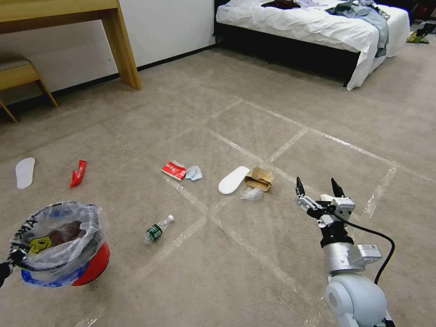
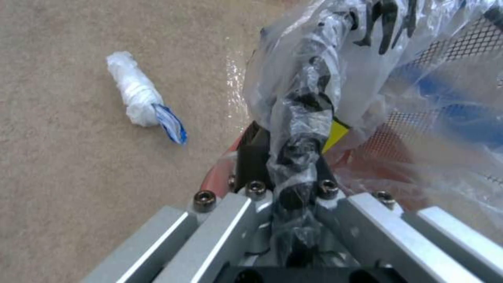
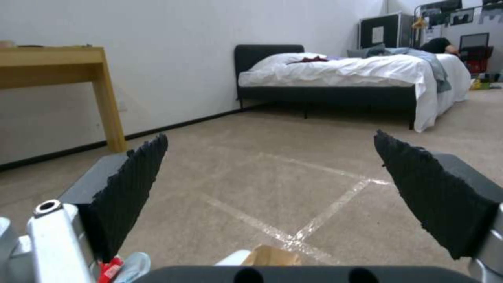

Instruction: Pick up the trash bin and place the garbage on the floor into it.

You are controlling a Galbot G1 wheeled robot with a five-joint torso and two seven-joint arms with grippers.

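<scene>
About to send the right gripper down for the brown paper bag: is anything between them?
Nothing visible. The right gripper, open, hangs above bare carpet; the paper bag lies ahead to its left, a white slipper beyond.

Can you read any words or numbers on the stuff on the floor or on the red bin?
Nothing can be read for sure.
Trash bin: black lettering at the rim, crumpled under the plastic bag, unreadable.
Red wrapper: white marks, too small.
Bottle: green label, too small.
Left gripper clamps the bin rim; right gripper is open.
</scene>
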